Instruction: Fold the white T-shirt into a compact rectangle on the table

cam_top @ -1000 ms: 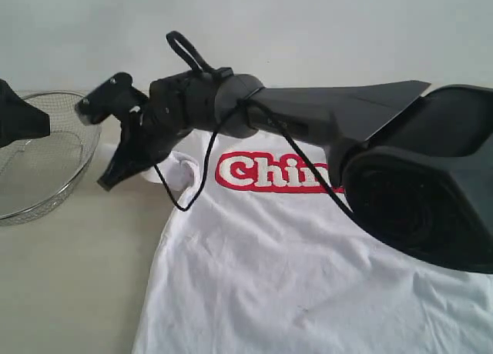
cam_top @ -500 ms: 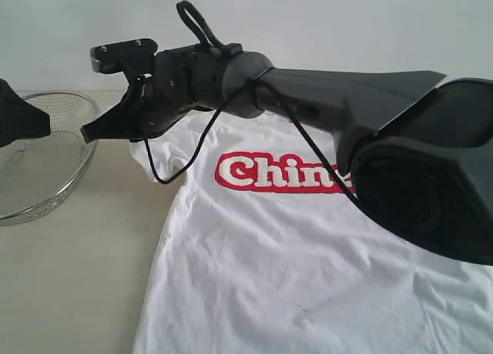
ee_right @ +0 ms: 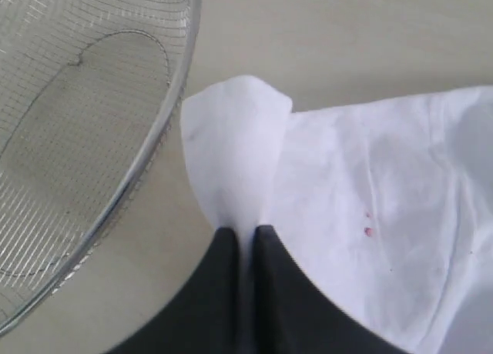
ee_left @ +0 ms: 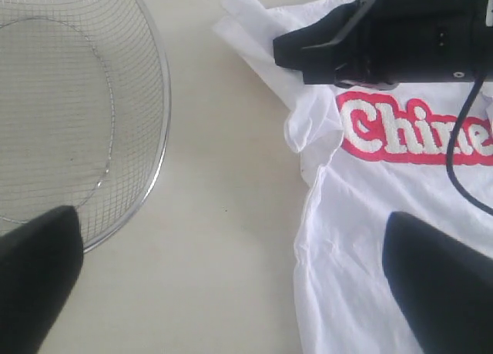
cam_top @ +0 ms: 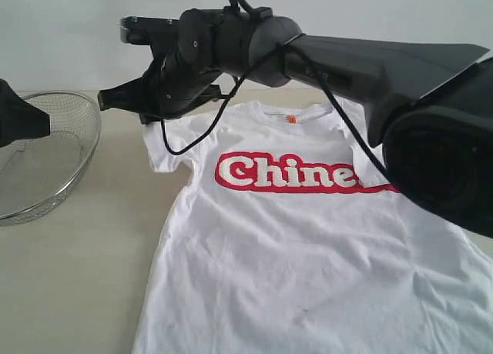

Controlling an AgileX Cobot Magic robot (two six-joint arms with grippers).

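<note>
Across the whole scene runs the pale beige table [cam_top: 77,277], faintly specked and bare on its left side. Most of its right and middle part is covered by the white T-shirt [cam_top: 308,254], which lies front up and spread out flat, with its collar toward the far edge and its hem toward the camera. One short sleeve [cam_top: 163,148] points left toward the basket, and its end is doubled over on itself.

At the left stands a round wire-mesh basket [cam_top: 54,154], near the sleeve but apart from it. A strip of table shows between the two.

The right arm [cam_top: 370,61] reaches from the right across the shirt's chest and ends in the right claw [cam_top: 108,100]. This claw hangs in the air. It is closed, with the fingertips [ee_right: 225,242] pressed together on the sleeve end, and in the exterior view cloth hangs from it. A black cable [cam_top: 185,145] loops down from the wrist.

The left claw [ee_left: 231,238] is spread wide and grips nothing. One finger is over the basket's rim, the other is over the shirt's side, and bare table shows between them.

Red-and-white bubble lettering [cam_top: 285,173] crosses the chest, partly hidden by the right arm. A small orange tag [cam_top: 291,118] sits inside the collar.
</note>
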